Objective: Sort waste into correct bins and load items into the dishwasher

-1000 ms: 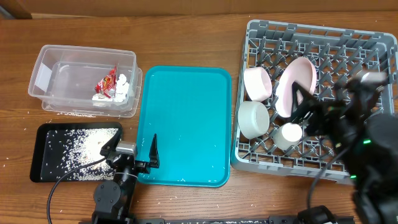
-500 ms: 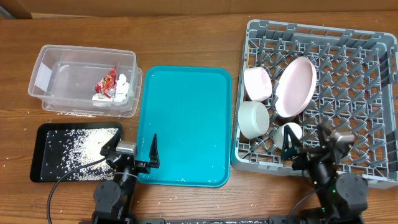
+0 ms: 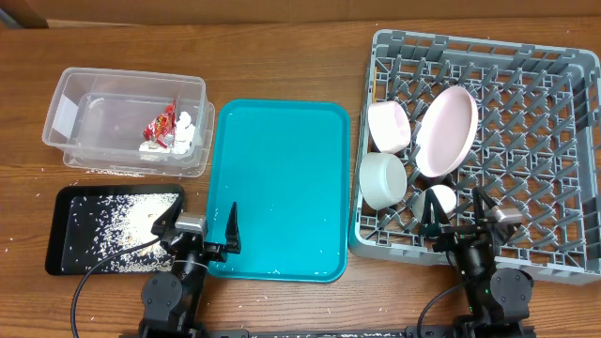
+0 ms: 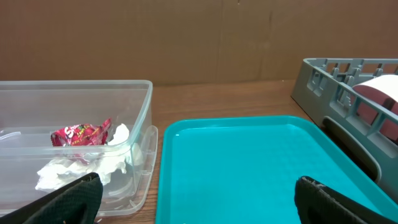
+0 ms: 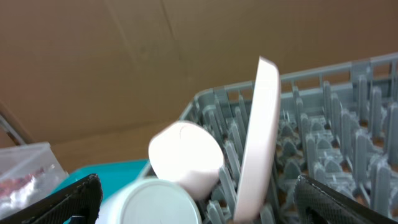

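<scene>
Your overhead view is bright and evenly lit from above, with short, soft shadows. Faint glare rides the clear plastic bin (image 3: 131, 77) at ten o'clock. Your right wrist view is blurred, and the pink round plate (image 5: 258, 137) smears.

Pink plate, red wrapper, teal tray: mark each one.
pink plate (image 3: 445, 131), overhead view, centre of its face.
red wrapper (image 4: 79, 134), left wrist view, middle of the foil.
teal tray (image 3: 277, 178), overhead view, bare middle of its floor.

right gripper (image 3: 455, 208) — pulled back from over the dish rack (image 3: 563, 66) to its front edge | now left finger over the white cup (image 3: 438, 199), fingers spread, empty | pink plate (image 3: 446, 131) — lower edge uncovered again
</scene>
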